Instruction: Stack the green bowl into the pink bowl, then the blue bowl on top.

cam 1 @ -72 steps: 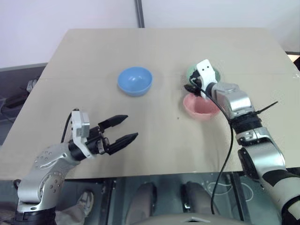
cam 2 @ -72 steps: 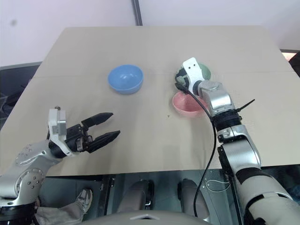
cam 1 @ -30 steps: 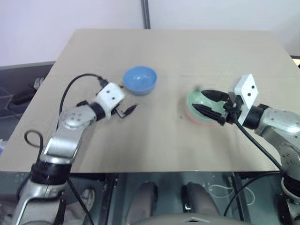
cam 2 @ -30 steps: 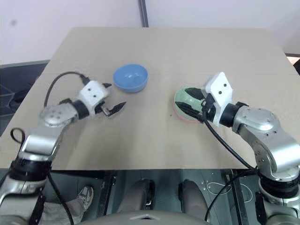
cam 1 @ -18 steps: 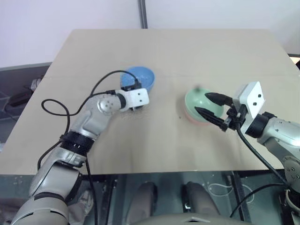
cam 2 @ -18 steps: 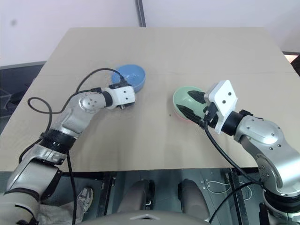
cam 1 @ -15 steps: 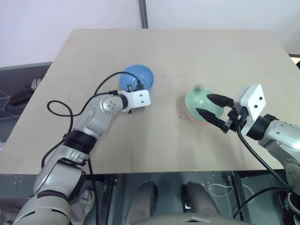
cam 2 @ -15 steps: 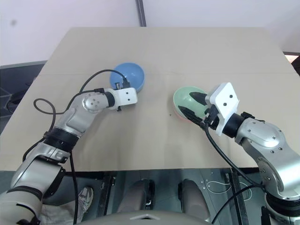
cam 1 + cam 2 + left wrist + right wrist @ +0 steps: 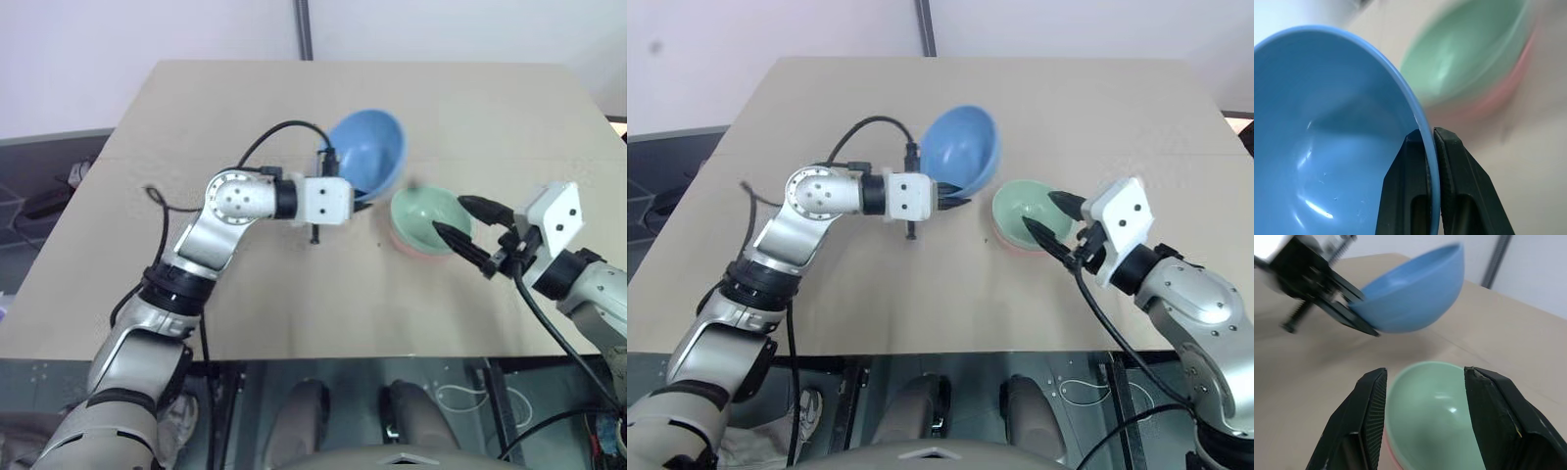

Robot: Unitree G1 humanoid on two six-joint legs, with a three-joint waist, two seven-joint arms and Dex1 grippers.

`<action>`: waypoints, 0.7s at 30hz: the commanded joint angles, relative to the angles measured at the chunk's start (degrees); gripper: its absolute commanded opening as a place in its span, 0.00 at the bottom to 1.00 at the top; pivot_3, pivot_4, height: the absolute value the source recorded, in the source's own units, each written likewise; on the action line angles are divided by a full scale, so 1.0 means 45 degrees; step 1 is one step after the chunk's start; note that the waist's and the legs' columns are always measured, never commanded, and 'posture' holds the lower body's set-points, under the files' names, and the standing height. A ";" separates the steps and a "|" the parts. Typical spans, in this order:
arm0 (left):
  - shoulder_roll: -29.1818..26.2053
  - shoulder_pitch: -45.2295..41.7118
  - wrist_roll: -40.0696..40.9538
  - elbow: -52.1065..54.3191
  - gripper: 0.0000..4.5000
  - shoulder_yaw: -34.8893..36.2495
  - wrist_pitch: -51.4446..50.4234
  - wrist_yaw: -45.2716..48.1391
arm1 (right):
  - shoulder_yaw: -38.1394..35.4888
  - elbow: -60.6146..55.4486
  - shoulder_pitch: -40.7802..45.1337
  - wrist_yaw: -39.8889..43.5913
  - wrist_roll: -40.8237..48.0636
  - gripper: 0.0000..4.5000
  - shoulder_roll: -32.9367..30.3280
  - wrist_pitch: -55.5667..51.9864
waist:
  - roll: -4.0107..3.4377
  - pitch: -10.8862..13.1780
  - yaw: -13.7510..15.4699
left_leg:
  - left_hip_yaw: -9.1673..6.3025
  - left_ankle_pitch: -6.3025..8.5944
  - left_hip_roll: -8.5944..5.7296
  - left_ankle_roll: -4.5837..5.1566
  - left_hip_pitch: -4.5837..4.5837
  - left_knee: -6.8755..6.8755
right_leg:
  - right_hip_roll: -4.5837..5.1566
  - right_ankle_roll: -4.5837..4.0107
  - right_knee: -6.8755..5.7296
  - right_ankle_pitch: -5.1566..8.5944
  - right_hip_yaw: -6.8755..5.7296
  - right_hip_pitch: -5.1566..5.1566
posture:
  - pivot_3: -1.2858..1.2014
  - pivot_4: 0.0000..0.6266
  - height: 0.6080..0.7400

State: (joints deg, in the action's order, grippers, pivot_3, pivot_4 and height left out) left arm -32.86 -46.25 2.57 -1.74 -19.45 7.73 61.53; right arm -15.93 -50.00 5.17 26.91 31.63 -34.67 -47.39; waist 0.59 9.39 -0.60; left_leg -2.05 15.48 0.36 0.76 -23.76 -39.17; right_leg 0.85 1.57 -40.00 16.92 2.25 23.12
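The blue bowl point(image 9: 366, 149) hangs tilted in the air above the table, and my left gripper point(image 9: 1431, 147) is shut on its rim. Just to its right the green bowl point(image 9: 425, 216) sits nested inside the pink bowl point(image 9: 416, 248), of which only the lower rim shows. In the left wrist view the green bowl point(image 9: 1464, 46) and the pink bowl point(image 9: 1498, 95) lie beyond the blue rim. My right gripper point(image 9: 468, 227) stands open at the right side of the stacked bowls, holding nothing. Between the right gripper's fingers point(image 9: 1371, 406) the green bowl point(image 9: 1435, 421) shows, with the blue bowl point(image 9: 1410, 293) above.
The beige table point(image 9: 294, 284) has bare room in front of and behind the bowls. A grey post point(image 9: 305, 29) rises behind the far edge. Black cables loop from both arms.
My left gripper has closed on the blue bowl's rim, lifted it off the table and carried it right toward the stacked bowls. My right gripper has drawn back slightly to the right.
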 commanded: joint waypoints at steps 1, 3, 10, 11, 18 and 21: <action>0.0604 -0.0859 0.0709 -0.0069 0.02 -0.0123 0.0529 0.0988 | -0.1533 -0.1045 -0.0660 -0.0292 0.0353 0.62 -0.0136 0.0152 | -0.0001 0.0000 0.0021 | -0.0010 0.0000 -0.0003 0.0001 0.0002 -0.0002 | -0.0005 0.0001 0.0000 0.0000 -0.0002 -0.0008 | 0.52 0.24 1.00; 0.1112 -0.1434 0.0474 -0.1124 0.02 -0.0381 0.1203 0.1355 | -0.2243 -0.1467 -0.1279 -0.0475 0.0548 0.62 -0.0112 0.0049 | -0.0003 -0.0002 0.0011 | -0.0018 0.0001 -0.0003 0.0003 0.0008 -0.0012 | -0.0026 0.0005 0.0001 -0.0002 -0.0011 -0.0018 | 0.52 0.24 1.00; 0.2795 -0.3227 -0.0945 -0.5516 0.02 -0.1211 0.4057 0.1538 | -0.3899 -0.2221 -0.4711 -0.0555 0.1711 0.62 -0.0871 0.1412 | -0.0006 -0.0001 -0.0042 | -0.0010 0.0001 -0.0011 0.0007 0.0017 -0.0015 | -0.0042 0.0015 -0.0002 -0.0007 -0.0009 -0.0024 | 0.52 0.24 1.00; 0.2960 -0.3457 -0.1061 -0.6037 0.02 -0.1221 0.4318 0.1513 | -0.4216 -0.2221 -0.5615 -0.0402 0.1840 0.62 -0.1074 0.1900 | -0.0004 0.0001 0.0011 | -0.0004 0.0002 -0.0010 0.0008 0.0014 -0.0016 | -0.0052 0.0015 0.0005 -0.0007 -0.0004 -0.0024 | 0.52 0.24 1.00; 0.3559 -0.4455 -0.1377 -0.8600 0.02 -0.1133 0.6205 0.1848 | -0.5295 -0.2221 -1.0084 -0.1162 0.2961 0.62 -0.2020 0.5087 | 0.0010 0.0006 -0.0092 | 0.0020 0.0015 -0.0021 0.0032 0.0016 -0.0017 | -0.0042 0.0038 0.0018 -0.0013 0.0023 -0.0027 | 0.52 0.24 1.00; 0.3814 -0.4625 -0.1253 -0.9043 0.00 -0.1095 0.6604 0.2216 | -0.5630 -0.2221 -1.0426 -0.2022 0.3963 0.82 -0.2411 0.5831 | 0.0010 0.0006 -0.0078 | 0.0018 0.0012 -0.0019 0.0036 0.0021 -0.0023 | -0.0051 0.0045 0.0009 -0.0017 0.0023 -0.0030 | 0.52 0.24 1.00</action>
State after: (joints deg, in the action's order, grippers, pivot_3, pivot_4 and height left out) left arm -16.05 -65.35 -4.04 -42.12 -25.35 35.73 70.93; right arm -38.79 -58.05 -41.55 19.80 46.74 -44.84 -24.03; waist 0.64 9.41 -0.96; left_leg -1.97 15.53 0.28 0.93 -23.66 -39.27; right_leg 0.60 1.78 -39.95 16.85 2.35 22.97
